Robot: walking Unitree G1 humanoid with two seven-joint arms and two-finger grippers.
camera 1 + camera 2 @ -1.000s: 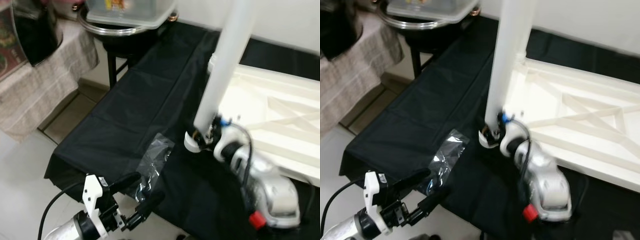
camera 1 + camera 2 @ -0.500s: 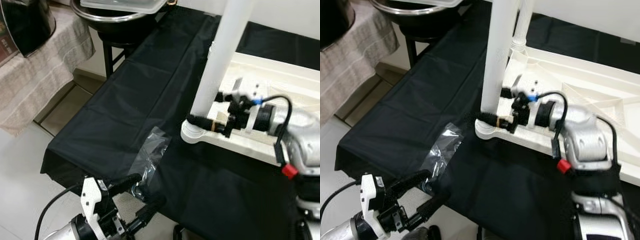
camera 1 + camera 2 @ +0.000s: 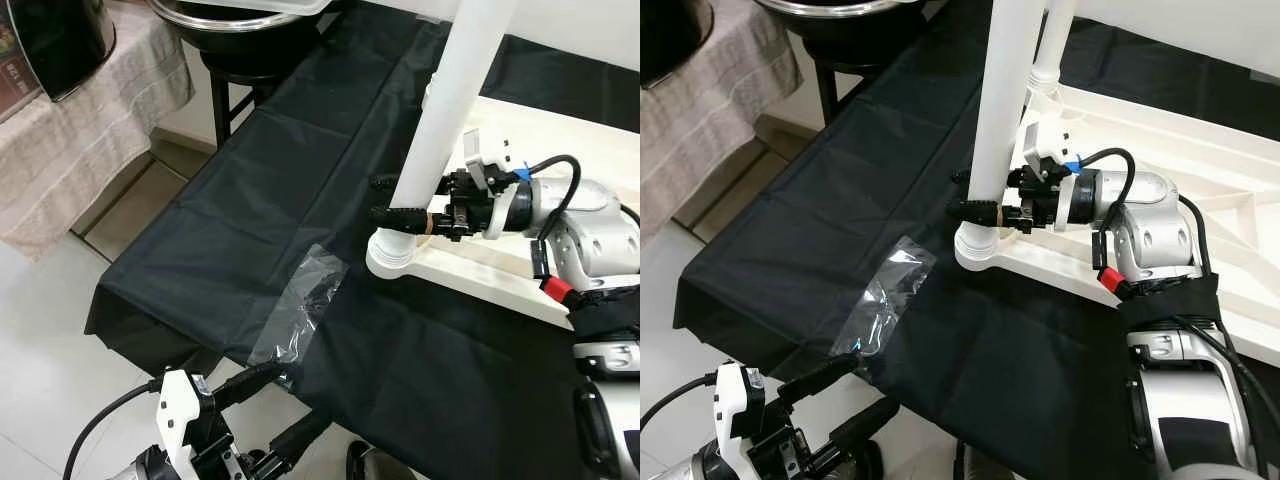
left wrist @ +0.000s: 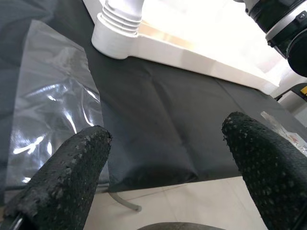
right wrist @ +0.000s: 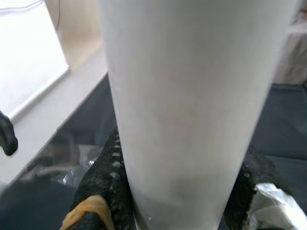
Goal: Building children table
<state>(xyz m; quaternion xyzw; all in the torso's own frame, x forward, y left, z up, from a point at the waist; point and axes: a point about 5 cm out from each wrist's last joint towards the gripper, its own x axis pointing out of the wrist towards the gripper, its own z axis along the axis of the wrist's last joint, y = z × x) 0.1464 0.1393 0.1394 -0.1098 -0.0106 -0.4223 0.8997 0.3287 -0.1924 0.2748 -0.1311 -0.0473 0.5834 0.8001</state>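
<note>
The right pincer clamps the white leg standing in the tabletop's corner socket on the black cloth. A clear bag lies nearby. The left pincer hangs wide.

A smooth, matt white plastic table leg is gripped near its ribbed foot by the right gripper, whose black fingers are covered in a rough, pimpled rubbery skin and bound with a tan rubber band. The overturned children's table is moulded in the same cream-white plastic. A thin black cloth, matt and faintly creased, is spread beneath. A clear, glossy plastic bag is crumpled on it. The left gripper is finished in the same dimpled black. The arm shell is satin silver. A coarse beige woven towel is draped nearby.
</note>
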